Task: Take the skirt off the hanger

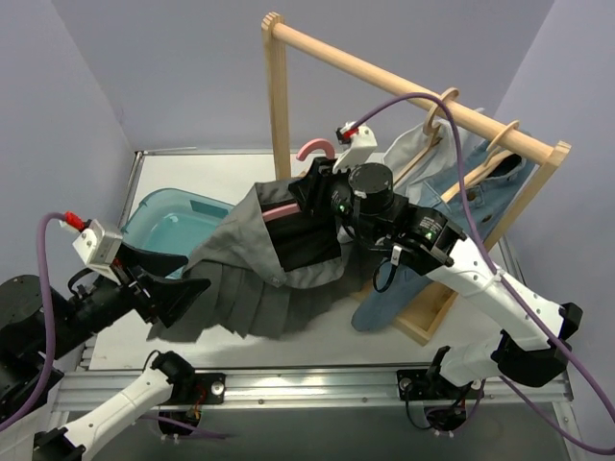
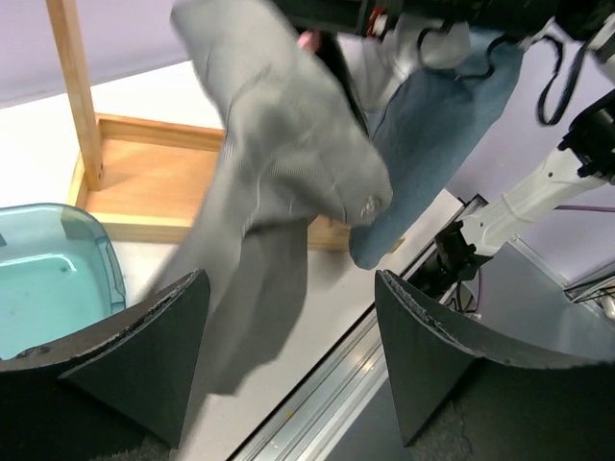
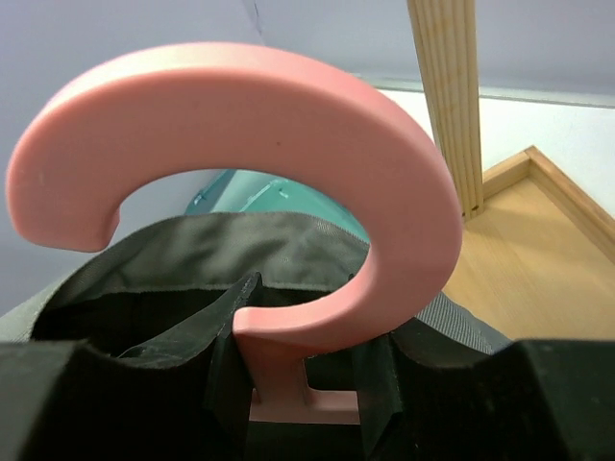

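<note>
**One grey skirt on one pink hanger, between two arms.**

- **Right gripper** [image 3: 288,384]: its black jaws are pressed against the flat neck of the pink hanger [image 3: 317,125], one on each side. The smooth, thick plastic hook curls in a C directly above the jaws.
- **Skirt** [image 1: 240,288]: woven grey cloth with fine pleats. Its dark-lined waistband [image 3: 192,240] is bunched just behind and around the right jaws. From there the fabric hangs slantwise, above the tabletop [image 1: 221,168], toward the left jaws.
- **Left gripper** [image 2: 288,355]: its jaws are spread wide. The two wedge-shaped fingers [image 2: 144,355] have matte black, rough-edged pads. The skirt's loose lower fold hangs just beyond the gap between them. Whether the cloth touches either pad cannot be told.
- **Translucent teal bin** [image 1: 159,216]: one bin with rounded corners, lying beside the left jaws, on the far side of the skirt.
- **Wooden rack** [image 1: 278,106]: pale timber with a round rail, rising behind the right jaws.
- **On the rail:** two wooden hangers [image 1: 437,120] carry two garments, a white shirt [image 1: 408,149] and a blue denim garment [image 1: 485,197]. Both are beyond the right jaws.
</note>
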### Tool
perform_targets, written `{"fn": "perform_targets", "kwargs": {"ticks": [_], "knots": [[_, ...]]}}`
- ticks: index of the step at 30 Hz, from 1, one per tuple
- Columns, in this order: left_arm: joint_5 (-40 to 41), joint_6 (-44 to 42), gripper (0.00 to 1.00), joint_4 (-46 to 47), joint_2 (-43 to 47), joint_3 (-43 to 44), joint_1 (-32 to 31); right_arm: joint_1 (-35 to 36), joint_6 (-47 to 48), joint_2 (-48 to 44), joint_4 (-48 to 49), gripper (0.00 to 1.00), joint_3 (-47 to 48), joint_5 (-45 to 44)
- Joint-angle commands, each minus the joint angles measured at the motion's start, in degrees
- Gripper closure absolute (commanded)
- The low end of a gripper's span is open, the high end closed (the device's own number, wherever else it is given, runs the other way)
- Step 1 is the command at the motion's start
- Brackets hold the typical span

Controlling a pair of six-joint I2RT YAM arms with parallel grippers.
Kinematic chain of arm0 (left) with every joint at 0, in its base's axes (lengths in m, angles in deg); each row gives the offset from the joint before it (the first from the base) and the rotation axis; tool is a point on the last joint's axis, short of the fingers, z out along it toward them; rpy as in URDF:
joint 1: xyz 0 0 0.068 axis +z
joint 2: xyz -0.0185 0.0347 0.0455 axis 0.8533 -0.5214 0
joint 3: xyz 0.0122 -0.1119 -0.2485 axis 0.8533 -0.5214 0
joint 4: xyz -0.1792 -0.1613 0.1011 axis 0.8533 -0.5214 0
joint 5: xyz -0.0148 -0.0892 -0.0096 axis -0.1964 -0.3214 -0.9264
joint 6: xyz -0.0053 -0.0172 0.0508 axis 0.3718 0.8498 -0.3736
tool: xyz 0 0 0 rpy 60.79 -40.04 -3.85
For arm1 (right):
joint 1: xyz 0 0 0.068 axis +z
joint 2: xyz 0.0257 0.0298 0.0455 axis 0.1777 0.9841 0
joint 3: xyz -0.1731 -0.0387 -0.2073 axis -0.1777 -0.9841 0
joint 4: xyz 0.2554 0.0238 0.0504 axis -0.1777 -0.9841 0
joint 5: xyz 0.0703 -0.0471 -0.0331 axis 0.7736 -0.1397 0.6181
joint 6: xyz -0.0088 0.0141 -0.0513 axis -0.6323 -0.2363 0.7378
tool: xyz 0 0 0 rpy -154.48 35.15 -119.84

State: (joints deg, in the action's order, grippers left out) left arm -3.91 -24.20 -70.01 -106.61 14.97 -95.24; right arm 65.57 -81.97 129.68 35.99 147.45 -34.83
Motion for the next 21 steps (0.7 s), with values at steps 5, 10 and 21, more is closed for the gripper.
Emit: {"fn": "perform_targets", "kwargs": {"ticks": [5,10,21], "knots": [[5.67,-1.73,0.28,-2.74,0.65,-6.01,-0.07,0.13,-4.1,-0.67,3.85,1.0,6.64,-0.55],[14.55,-2.96,0.48,-3.53,-1.63,-3.74,-0.16,0.13,-4.81,-3.22,4.11,1.0,3.92,-0.11],[15.7,-3.66,0.26,3.68,2.93,2.16,-0.07,0.04,-3.85,-5.51,1.83,1.0,1.54,0.58]]}}
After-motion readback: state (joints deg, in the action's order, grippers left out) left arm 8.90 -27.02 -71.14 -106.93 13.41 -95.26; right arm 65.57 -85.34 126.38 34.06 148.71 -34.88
